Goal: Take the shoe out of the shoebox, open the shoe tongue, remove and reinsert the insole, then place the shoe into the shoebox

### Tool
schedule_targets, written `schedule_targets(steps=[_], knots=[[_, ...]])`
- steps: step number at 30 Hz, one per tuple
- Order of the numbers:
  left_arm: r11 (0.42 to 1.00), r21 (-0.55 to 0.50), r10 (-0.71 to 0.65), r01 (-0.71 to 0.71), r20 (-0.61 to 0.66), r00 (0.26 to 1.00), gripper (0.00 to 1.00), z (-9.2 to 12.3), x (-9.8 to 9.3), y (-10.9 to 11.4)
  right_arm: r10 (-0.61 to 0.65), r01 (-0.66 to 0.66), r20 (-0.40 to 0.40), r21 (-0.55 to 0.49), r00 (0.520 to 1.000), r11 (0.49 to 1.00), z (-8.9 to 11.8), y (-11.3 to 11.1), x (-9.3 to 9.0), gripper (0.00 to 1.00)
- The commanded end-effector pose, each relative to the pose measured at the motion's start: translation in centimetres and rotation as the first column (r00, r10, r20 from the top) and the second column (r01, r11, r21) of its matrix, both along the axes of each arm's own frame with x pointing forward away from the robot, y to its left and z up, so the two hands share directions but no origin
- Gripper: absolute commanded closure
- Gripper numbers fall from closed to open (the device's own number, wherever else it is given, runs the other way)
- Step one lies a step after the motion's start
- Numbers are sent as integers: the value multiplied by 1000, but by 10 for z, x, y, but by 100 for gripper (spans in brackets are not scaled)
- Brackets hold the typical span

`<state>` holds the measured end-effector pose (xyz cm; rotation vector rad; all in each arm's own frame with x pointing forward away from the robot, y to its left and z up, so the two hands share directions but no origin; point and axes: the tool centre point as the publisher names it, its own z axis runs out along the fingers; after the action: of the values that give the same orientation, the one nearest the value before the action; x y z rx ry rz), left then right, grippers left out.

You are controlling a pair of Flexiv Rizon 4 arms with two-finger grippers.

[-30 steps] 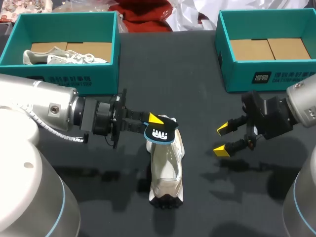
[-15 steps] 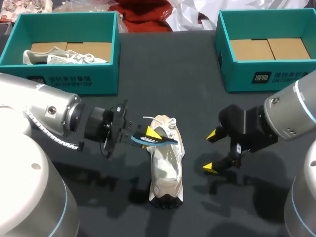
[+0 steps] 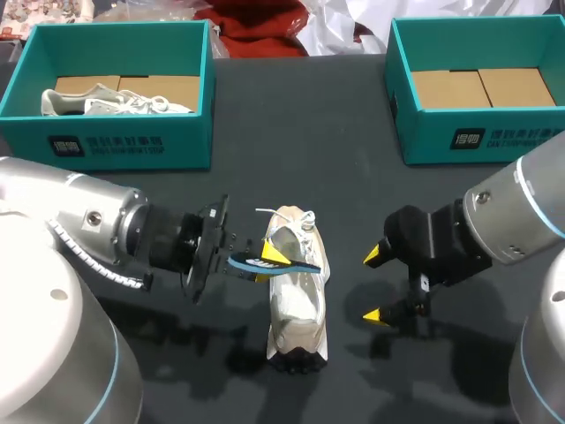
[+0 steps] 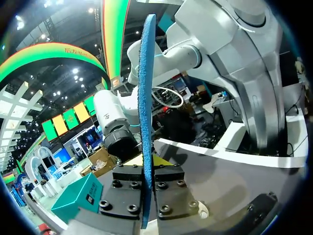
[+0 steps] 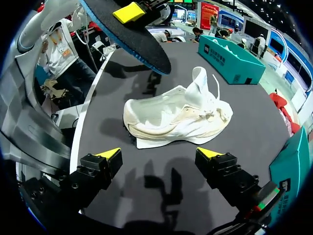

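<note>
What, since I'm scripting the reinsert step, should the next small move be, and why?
Probably move the right hand in to steady the shoe: it hangs open beside the shoe, touching nothing, while the left hand holds the insole above the shoe, not yet inside.

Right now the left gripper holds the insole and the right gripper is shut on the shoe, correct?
No: the right gripper is open, short of the shoe, as the right wrist view shows. The left gripper does hold the insole.
</note>
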<state>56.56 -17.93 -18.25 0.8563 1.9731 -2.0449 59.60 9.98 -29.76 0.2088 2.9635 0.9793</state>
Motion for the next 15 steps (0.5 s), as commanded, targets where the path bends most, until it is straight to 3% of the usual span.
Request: schedule_targets(steps=[1,6,9,15], knots=[[998,-54,21,-21,-6,1000,100,-12,-15,6,20,-19,7,-30,1000,999,-10,14,3,0],[996,-91,-19,17,-20,1000,100,-26,-21,2,54,-53,12,-30,998,998,-25,21,1,0],[996,-90,-18,16,-19,1000,100,-28,-21,1,89,-90,-12,-88,996,992,-34,25,-1,0],[996,-90,-18,16,-19,1000,100,-28,-21,1,89,-90,-12,-88,996,992,-34,25,-1,0]])
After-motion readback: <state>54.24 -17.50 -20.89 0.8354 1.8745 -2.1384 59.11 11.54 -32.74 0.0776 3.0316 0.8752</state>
